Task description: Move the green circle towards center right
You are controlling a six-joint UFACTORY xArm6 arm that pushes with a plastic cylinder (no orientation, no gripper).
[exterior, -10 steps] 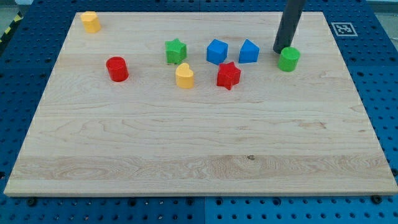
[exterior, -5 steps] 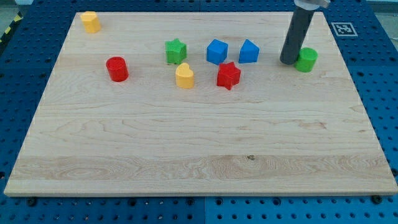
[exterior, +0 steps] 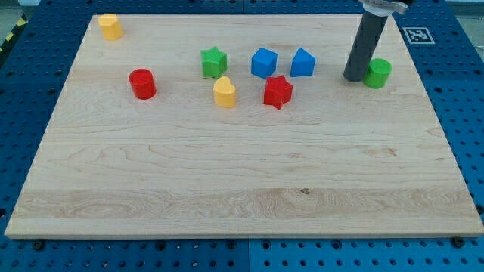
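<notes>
Sitting near the view's top right of the table (exterior: 227,219), the green circle (exterior: 378,72) is just beside my tip (exterior: 353,78), on the tip's right side; contact looks likely but I cannot tell for sure. My rod's upper end meets a pale mount, which is cut off by the view's top edge, so nothing above it shows. No jaws on this rig, just the rod, so nothing is held.

Between the green circle and the table's right edge is a short strip of bare wood. Below it the right side of the table is open wood down to the bottom edge. A printed marker (exterior: 417,35) sits at the table's top right corner, above and right of the circle.

Left of my tip, apart from it, is a blue block (exterior: 302,62), shape hard to make out, maybe a wedge. Next left is a blue cube (exterior: 264,62). A red star (exterior: 277,91) lies below the gap between the two blues. A yellow heart-like block (exterior: 224,92) is left of the star, and a green star (exterior: 214,62) above that. A red cylinder (exterior: 141,83) sits further left. A second yellow block (exterior: 110,26) is at the top left corner, near the edge.

Count: two green, two blue, two red, two yellow, eight blocks.
</notes>
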